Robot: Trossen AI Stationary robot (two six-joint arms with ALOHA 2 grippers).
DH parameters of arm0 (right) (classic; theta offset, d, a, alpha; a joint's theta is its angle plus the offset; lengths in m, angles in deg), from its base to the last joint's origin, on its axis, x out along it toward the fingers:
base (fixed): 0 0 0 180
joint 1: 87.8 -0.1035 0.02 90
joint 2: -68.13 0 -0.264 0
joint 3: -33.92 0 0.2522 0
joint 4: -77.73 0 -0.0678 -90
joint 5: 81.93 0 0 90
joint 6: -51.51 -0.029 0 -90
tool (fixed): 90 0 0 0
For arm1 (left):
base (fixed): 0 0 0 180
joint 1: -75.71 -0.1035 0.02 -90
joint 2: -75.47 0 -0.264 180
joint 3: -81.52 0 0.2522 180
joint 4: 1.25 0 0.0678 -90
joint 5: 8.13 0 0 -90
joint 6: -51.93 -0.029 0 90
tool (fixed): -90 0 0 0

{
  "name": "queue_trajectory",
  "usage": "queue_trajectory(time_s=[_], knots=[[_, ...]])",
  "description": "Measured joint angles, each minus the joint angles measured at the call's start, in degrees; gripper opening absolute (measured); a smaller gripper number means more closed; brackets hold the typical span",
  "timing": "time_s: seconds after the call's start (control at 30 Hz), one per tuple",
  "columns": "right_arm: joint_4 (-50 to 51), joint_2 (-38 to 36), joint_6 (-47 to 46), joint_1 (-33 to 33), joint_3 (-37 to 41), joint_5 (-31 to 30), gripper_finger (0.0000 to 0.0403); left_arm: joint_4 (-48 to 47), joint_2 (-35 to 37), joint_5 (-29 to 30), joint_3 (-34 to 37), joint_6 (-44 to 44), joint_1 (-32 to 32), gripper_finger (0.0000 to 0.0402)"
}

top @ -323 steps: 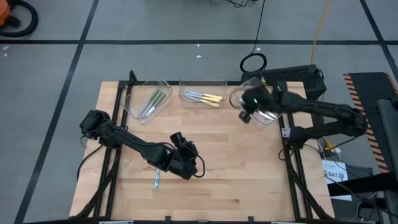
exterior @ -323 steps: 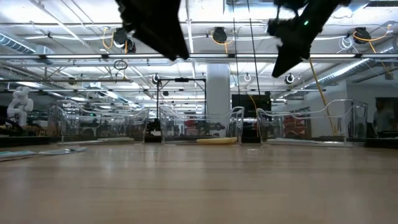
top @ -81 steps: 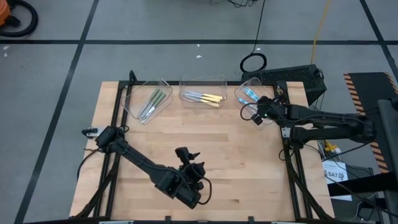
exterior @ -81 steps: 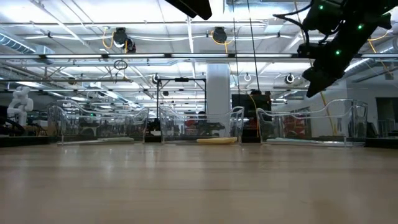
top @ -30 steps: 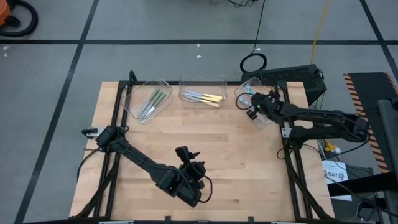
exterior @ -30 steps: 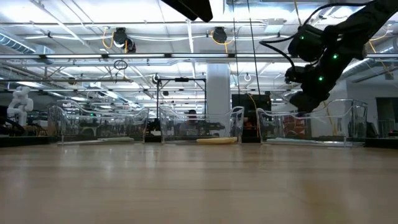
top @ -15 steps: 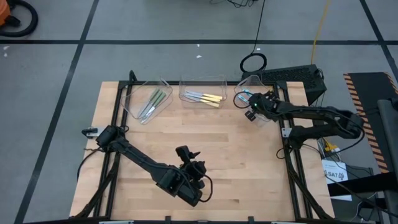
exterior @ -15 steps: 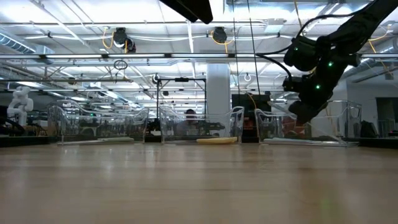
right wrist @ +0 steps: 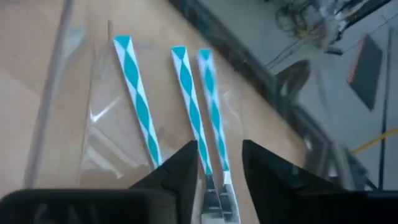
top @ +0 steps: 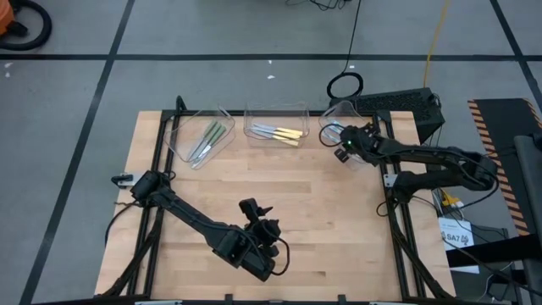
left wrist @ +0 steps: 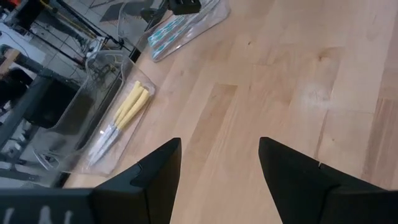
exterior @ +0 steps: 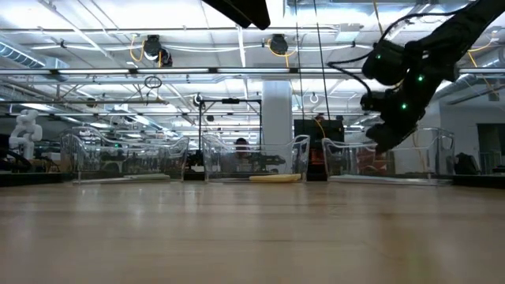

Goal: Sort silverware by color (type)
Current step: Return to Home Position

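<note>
Far left, the green-handled utensils [top: 210,138] are being held in the left tray [top: 179,127] at the far edge of the table [top: 339,220]. Their number is not being resolved from above. The left gripper [left wrist: 219,146] is being kept over the near middle of the table, fingers spread wide, with only bare wood being seen between them. In the low view that arm is being cropped to a dark piece at the top edge.

The yellow-handled utensils [top: 281,133] are being held in the middle tray [top: 275,110], packed too close for counting.

The right tray [top: 337,108] is being largely covered from above by the right gripper [right wrist: 219,146], so the blue-handled knives [right wrist: 189,106] are hardly being made out in the high view. In the right wrist view three are being shown side by side on the clear tray floor, handles pointing away, their blades being cut off behind the fingers. Those fingers are being held a little apart, with nothing gripped.

Against the earlier frames:
- One blue knife, seen lying on the table beside the left gripper some eleven seconds back, is no longer being seen there.
- The left arm is being found unmoved since about three seconds back.
- The right gripper is being carried slightly higher in the low view than half a second back, its tip overlapping the tray wall.
</note>
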Motion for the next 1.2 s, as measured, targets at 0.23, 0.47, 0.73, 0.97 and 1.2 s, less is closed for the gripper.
queue_trajectory(time_s=[0.23, 0.47, 0.73, 0.97, 1.2], knots=[[0.51, -12.99, 0.38, -5.22, 0.0, 2.7, 0.0161, 0.91, 0.26, 6.41, 0.07, -20.49, -0.61, 0.0218], [0.79, -27.04, 1.62, -12.17, -0.01, 12.2, 0.0161, 4.98, 5.36, -5.37, 0.0, -35.79, -6.67, 0.0132], [2.1, -36.07, 3.0, -21.16, -0.02, 23.84, 0.0159, 10.41, 6.23, -21.16, 2.82, -40.67, -14.5, 0.0065], [2.97, -38.72, 5.95, -29.48, -0.02, 24.62, 0.0141, 29.62, 11.24, -21.5, 18.63, -41.88, -17.14, 0.0056], [1.27, -39.04, 7.93, -35.8, 2.67, 23.97, 0.0044, 56.12, 22.2, -23.06, 39.6, -43.3, -19.02, 0.0055]])
